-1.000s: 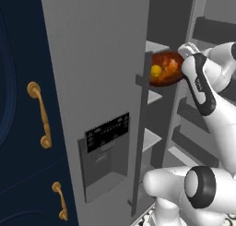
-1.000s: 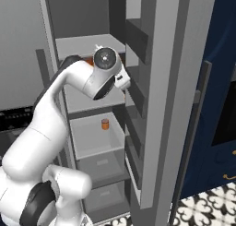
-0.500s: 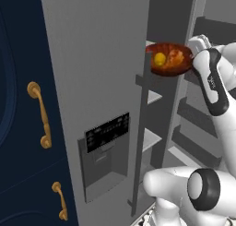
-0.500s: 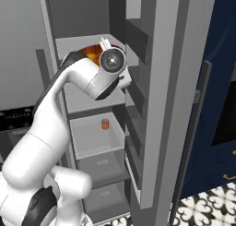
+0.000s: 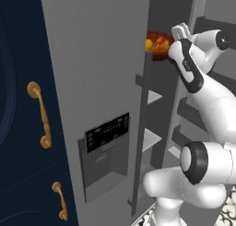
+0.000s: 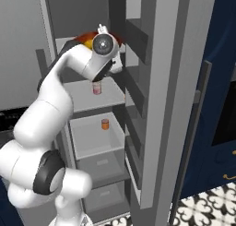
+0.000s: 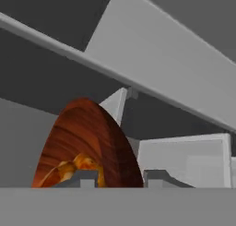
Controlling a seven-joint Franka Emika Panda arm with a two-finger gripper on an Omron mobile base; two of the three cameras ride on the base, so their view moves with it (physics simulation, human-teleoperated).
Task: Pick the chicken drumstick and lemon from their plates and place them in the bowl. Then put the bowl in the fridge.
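The fridge [image 5: 106, 82] stands open, its grey door with the dark dispenser panel [image 5: 107, 133] filling the left base view and its shelves showing in the right base view. The white arm [image 6: 60, 91] reaches up into the top of the compartment, higher and further in than a second ago, when the load hung lower beside the door edge. The bowl [image 5: 159, 44], glossy reddish-brown, is now up near the top of the fridge interior, just past the door's inner edge, where a second ago it sat lower in the left base view. In the hand view the bowl's rim [image 7: 87, 142] stands on edge just ahead of the claw [image 7: 120, 178], whose jaws are narrow and pinch the bowl's rim between the finger tips. The lemon [image 5: 149, 44] shows as a yellow spot inside the bowl on its left side. The chicken drumstick [image 7: 69, 170] lies inside the bowl as an orange-brown lump. On lower shelves stand a small red can [image 6: 97, 88] and a small orange jar [image 6: 105, 124], both unmoved.
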